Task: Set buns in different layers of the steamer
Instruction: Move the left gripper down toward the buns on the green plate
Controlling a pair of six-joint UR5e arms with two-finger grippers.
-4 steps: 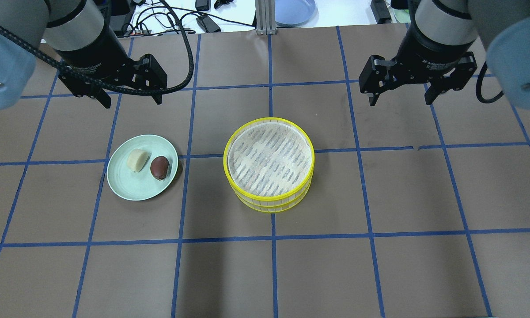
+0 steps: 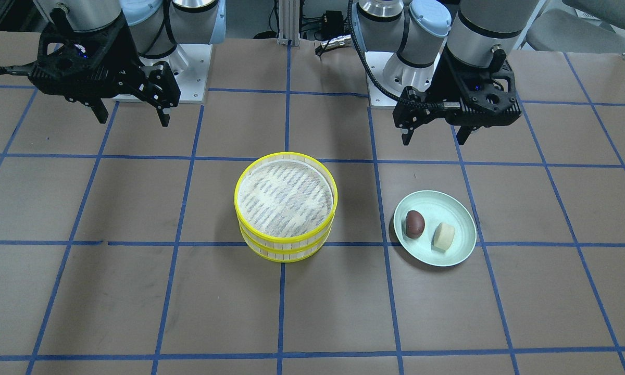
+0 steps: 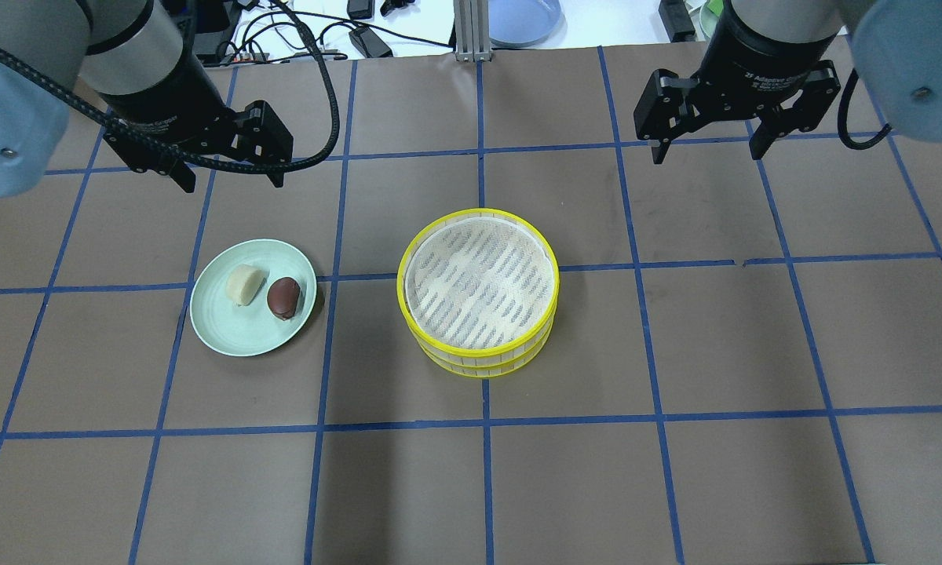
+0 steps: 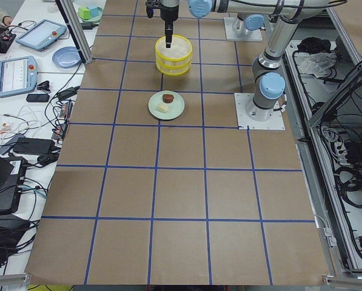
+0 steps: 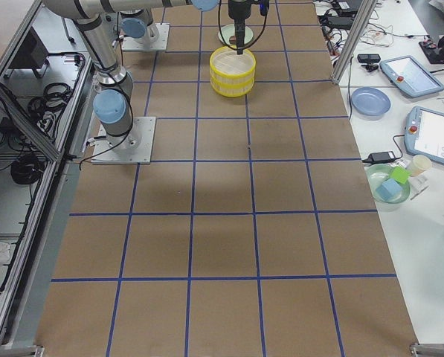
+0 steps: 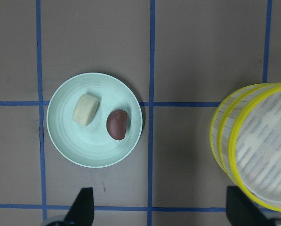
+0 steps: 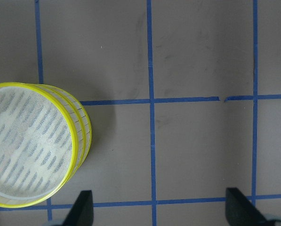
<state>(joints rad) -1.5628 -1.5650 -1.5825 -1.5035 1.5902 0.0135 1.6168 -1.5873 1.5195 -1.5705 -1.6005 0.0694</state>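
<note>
Two yellow-rimmed steamer layers (image 3: 477, 292) stand stacked at the table's middle, also in the front view (image 2: 285, 206), the left wrist view (image 6: 255, 146) and the right wrist view (image 7: 34, 143); the top floor holds nothing. The dark reddish-brown bun (image 3: 284, 297) and the cream-white bun (image 3: 246, 284) lie side by side on a pale green plate (image 3: 228, 329), also in the left wrist view (image 6: 117, 125) (image 6: 85, 109). My left gripper (image 3: 230, 176) is open and empty, high and behind the plate. My right gripper (image 3: 706, 149) is open and empty, high and behind-right of the steamer.
The table is brown paper with blue tape lines. Beyond its far edge lie cables, a blue plate (image 3: 523, 20) and a metal post (image 3: 466, 31). Tablets and a bowl with blocks (image 5: 390, 186) sit on the side bench.
My right gripper has barely moved, still open. The left gripper has barely shifted. Buns, plate and steamer have not moved.
</note>
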